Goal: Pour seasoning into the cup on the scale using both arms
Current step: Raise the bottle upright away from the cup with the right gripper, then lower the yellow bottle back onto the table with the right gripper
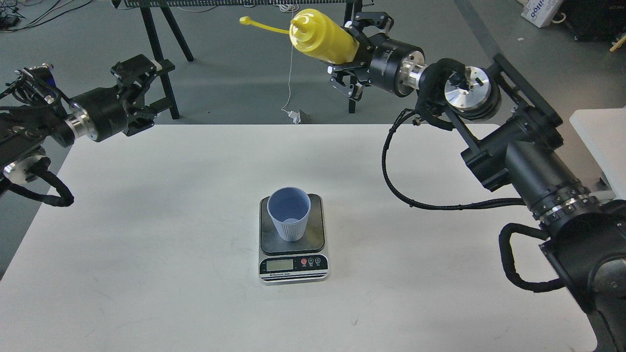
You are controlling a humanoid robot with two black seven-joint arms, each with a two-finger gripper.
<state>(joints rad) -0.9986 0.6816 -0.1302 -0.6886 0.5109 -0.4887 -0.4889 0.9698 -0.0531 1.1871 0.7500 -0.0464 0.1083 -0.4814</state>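
Observation:
The light-blue cup (289, 213) stands upright on the dark plate of the scale (292, 240) at the table's middle. My right gripper (353, 53) is shut on the yellow seasoning bottle (323, 38), held high above the table's far edge, lying about level with its nozzle toward the left. The cap on its thin tether (259, 25) sticks out to the left. My left gripper (146, 85) hovers at the table's far left corner, holding nothing; its fingers look apart.
The white table (146, 234) carries only the scale and cup. Black stand legs (164, 29) rise from the grey floor behind the table. A second white table edge (599, 132) shows at the right.

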